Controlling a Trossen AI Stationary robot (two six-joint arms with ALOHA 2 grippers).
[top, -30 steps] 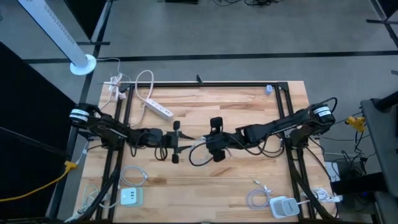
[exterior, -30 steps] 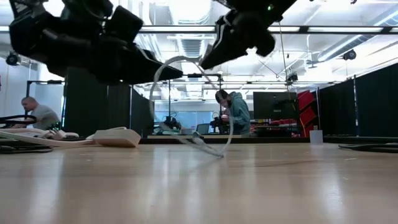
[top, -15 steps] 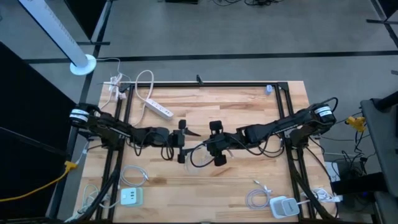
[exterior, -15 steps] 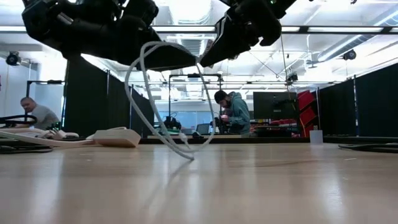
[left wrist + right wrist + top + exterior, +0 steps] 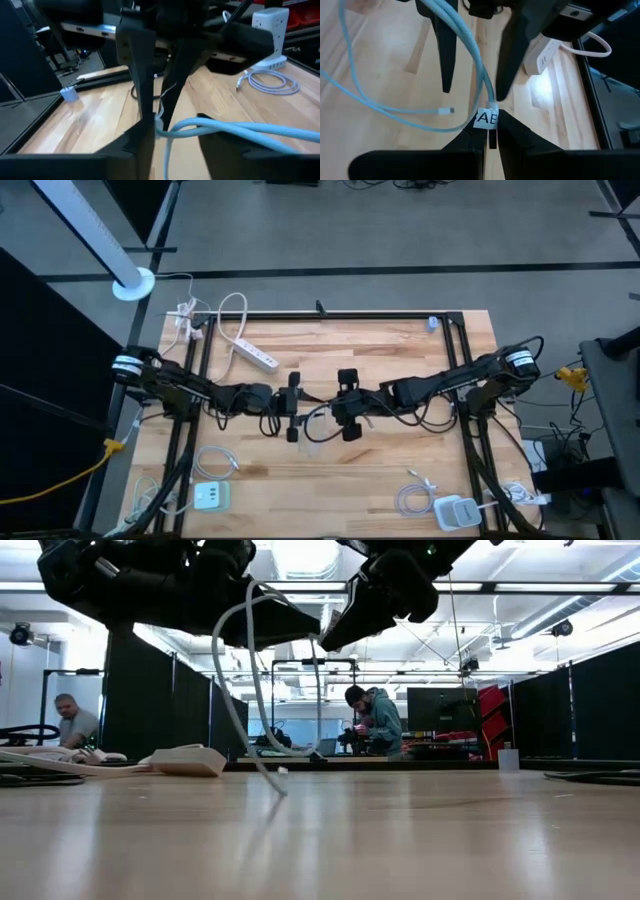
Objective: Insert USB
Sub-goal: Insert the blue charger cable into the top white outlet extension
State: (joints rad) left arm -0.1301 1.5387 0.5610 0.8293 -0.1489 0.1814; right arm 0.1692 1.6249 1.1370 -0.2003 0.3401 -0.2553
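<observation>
A light blue USB cable (image 5: pixel 316 432) hangs in a loop between my two grippers above the table's middle. My right gripper (image 5: pixel 326 408) is shut on it. My left gripper (image 5: pixel 308 404) faces it from the table's left and is open. In the right wrist view the left gripper's two fingers (image 5: pixel 445 55) stand on either side of the cable (image 5: pixel 470 45). Whether they touch it, I cannot tell. The cable's free plug (image 5: pixel 449 110) dangles low. In the low view the cable (image 5: pixel 232 690) arcs over and drops to the tabletop. My right gripper pinches the cable between its two fingers at the white tag lettered "AB" (image 5: pixel 486 118), close to one end. The fingers come from the table's right, slanting down. The cable leaves the hold as a slack loop, lifted except its lowest part (image 5: pixel 280 788), which is at the tabletop.
A white power strip (image 5: pixel 255 355) lies toward the far left. A charger block (image 5: pixel 211 496) with a coiled cable (image 5: pixel 215 463) sits near left, another block (image 5: pixel 455 510) with a coil (image 5: pixel 413 500) near right. A black frame edges the table. People (image 5: pixel 375 720) are in the room beyond.
My left gripper has moved toward the table's right, closing in on my right gripper, so its open fingers now stand around the cable. The hanging loop has swung toward the left gripper, and its low end has shifted along the table the same way.
</observation>
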